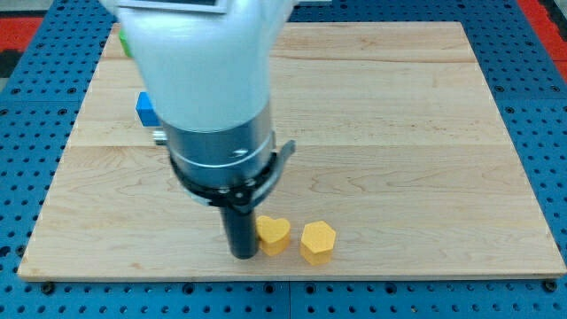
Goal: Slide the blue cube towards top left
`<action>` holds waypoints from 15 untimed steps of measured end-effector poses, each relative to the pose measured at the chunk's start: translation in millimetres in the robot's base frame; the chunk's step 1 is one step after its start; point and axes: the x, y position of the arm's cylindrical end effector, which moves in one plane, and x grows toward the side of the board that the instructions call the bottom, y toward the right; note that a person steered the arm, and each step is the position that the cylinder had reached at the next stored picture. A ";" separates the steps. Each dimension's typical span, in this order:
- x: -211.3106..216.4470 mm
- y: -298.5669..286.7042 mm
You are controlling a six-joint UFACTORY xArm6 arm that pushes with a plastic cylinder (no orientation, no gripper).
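The blue cube lies at the view's left on the wooden board, mostly hidden behind the arm's white and grey body. Only its left part shows. My tip is near the board's bottom edge, well below and to the right of the blue cube and apart from it. The tip stands just left of a yellow heart-shaped block, touching it or nearly so.
A yellow hexagonal block lies right of the heart block near the bottom edge. A green thing peeks out at the top left behind the arm. A blue pegboard surface surrounds the board.
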 end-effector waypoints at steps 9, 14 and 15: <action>-5.8 -107.7; -197.0 -151.7; -232.4 -160.0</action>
